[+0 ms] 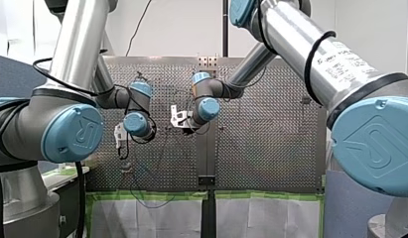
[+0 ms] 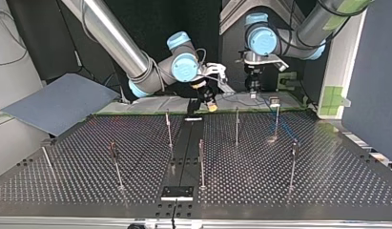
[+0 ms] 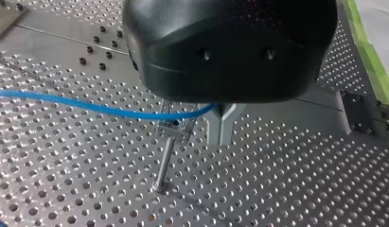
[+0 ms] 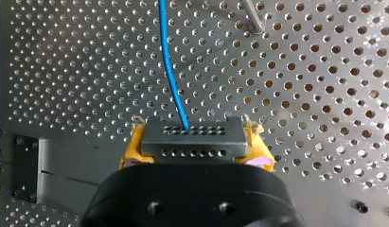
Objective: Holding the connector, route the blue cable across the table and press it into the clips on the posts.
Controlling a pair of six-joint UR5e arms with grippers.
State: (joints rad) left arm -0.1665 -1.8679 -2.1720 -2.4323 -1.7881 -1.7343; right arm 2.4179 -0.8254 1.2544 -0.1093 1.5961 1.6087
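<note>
The yellow-padded right jaws pinch the grey connector (image 4: 191,140), from which the blue cable (image 4: 169,66) runs ahead over the perforated desk (image 4: 324,94). The left jaws look pressed together on the cable, just beside a post (image 3: 163,161). Light and limp, the cable is probably best steered by its rigid connector.

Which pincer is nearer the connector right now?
Right. My right pincer clamps the connector between its yellow pads; my left pincer is off it, holding the blue cable beside a post.
</note>
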